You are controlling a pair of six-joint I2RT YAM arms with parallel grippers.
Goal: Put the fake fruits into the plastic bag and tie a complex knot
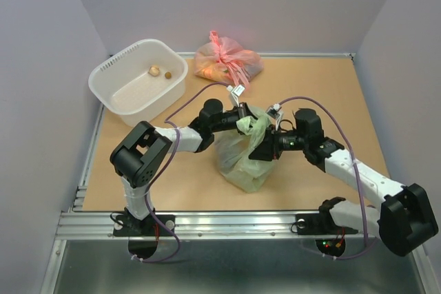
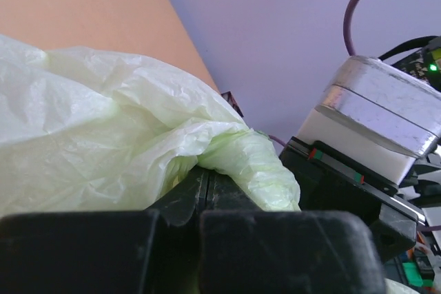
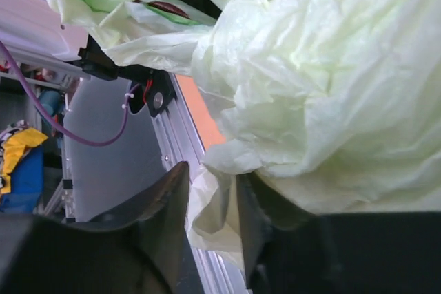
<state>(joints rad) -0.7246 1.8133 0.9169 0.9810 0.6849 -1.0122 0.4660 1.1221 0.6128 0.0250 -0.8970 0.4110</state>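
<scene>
- The plastic bag stood on the table at the middle of the top view, between the two arms.
- Its long axis ran roughly up and down the frame. The bunched neck pointed toward the upper edge and the fuller body bulged toward the lower edge, leaning slightly to the left at the bottom.
- What lay inside the bag could not be made out through the crinkled film.
- The left gripper reached in from the left to the bag's neck. In its wrist view the left gripper had its jaws pressed together on a handle strip, which folded over the fingertips at lower centre. The rest of the plastic bag filled the left half of that frame.
- The right gripper met the neck from the right, just beside the left one.
- In the right wrist view, the right gripper had its jaws slightly parted at the lower centre. A thin flap of film hung in the gap, and a firm pinch could not be confirmed. The plastic bag crowded the upper right.
- A white basket sat at the upper left, holding two small rounded pieces.
- A tied pink bag lay at top centre, well apart from the green one.
</scene>
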